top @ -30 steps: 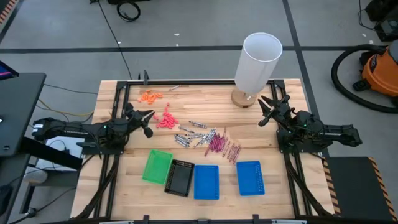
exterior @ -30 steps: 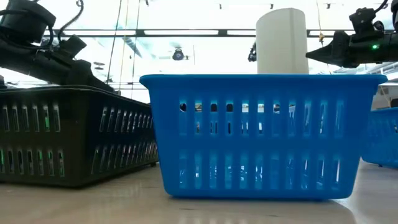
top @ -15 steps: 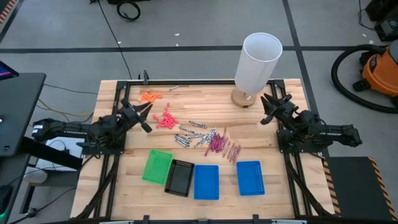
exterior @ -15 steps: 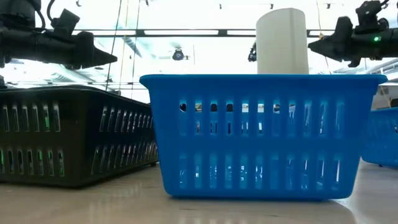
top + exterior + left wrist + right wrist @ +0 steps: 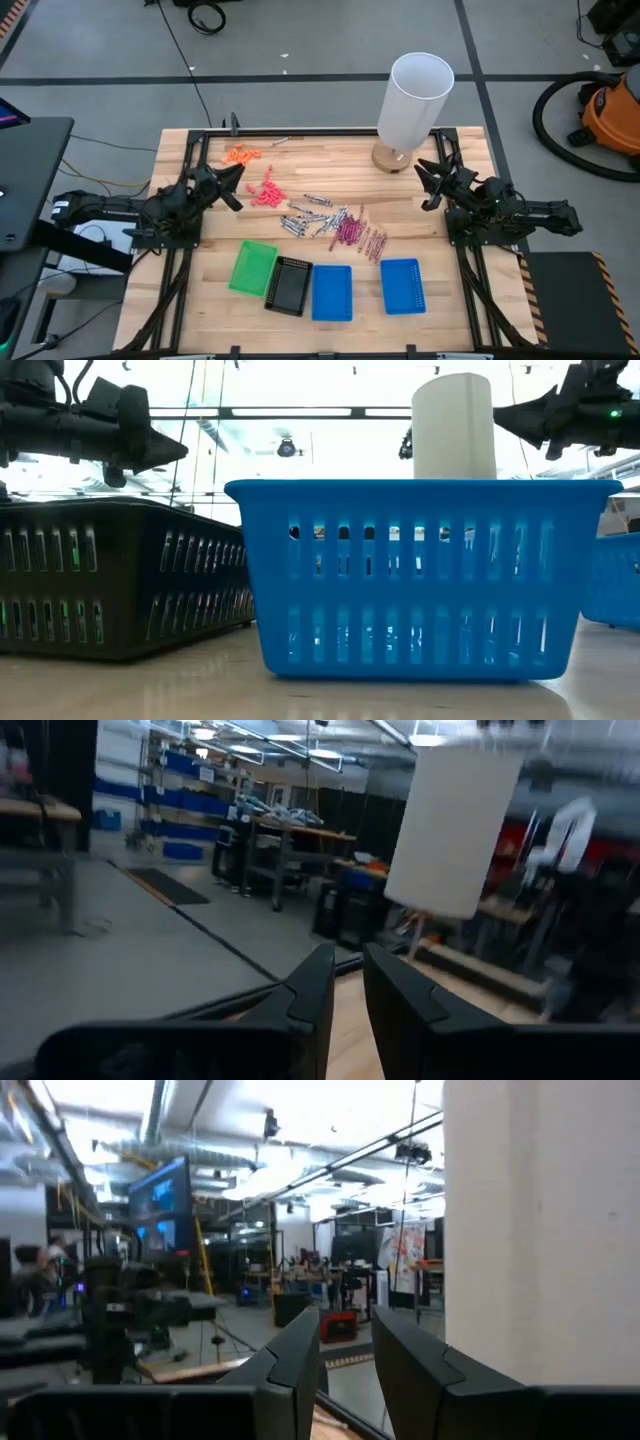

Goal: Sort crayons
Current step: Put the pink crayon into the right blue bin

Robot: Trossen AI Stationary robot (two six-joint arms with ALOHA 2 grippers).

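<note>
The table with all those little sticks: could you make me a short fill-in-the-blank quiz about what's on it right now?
1. Along the near edge sit four trays: green tray, black tray and two ____ ones.
2. The tall white cylinder stands nearer the ____ gripper.
3. The maroon crayons lie on the bare ____, inside no tray.
4. The left gripper holds ____.

Missing words: blue; right; table; nothing
</note>
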